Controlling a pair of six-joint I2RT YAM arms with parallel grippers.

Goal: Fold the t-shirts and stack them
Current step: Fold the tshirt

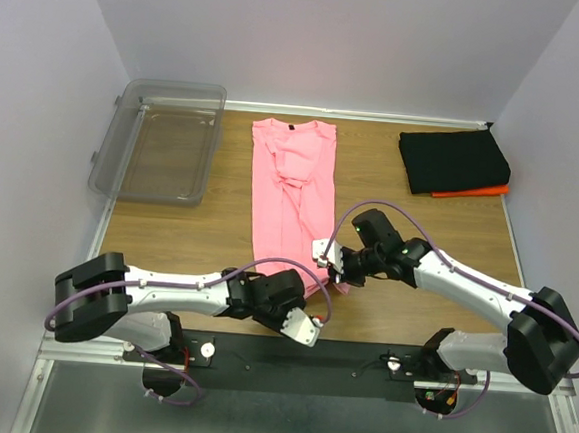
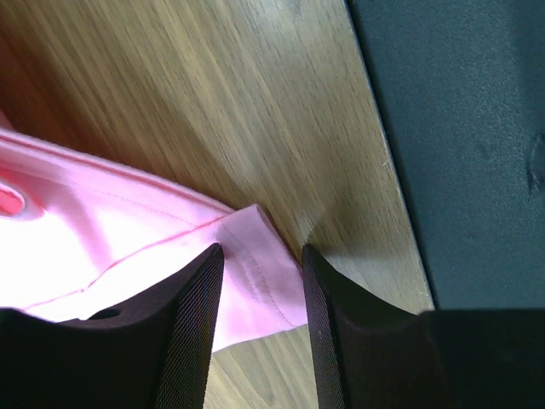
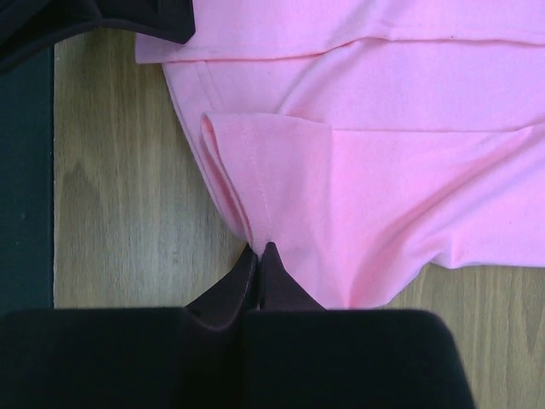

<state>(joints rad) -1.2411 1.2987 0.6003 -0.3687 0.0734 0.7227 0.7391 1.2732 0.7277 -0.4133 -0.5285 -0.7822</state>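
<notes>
A pink t-shirt lies folded lengthwise in the middle of the table, collar at the far end. My right gripper is shut on a pinched fold of its near hem. My left gripper stands over the hem's other corner. In the left wrist view that pink corner lies flat on the wood between the two fingers, reaching right up to the right one. A folded black t-shirt rests on an orange one at the back right.
A clear plastic bin stands at the back left. The black base strip runs along the table's near edge, right behind both grippers. White walls close in the table on three sides.
</notes>
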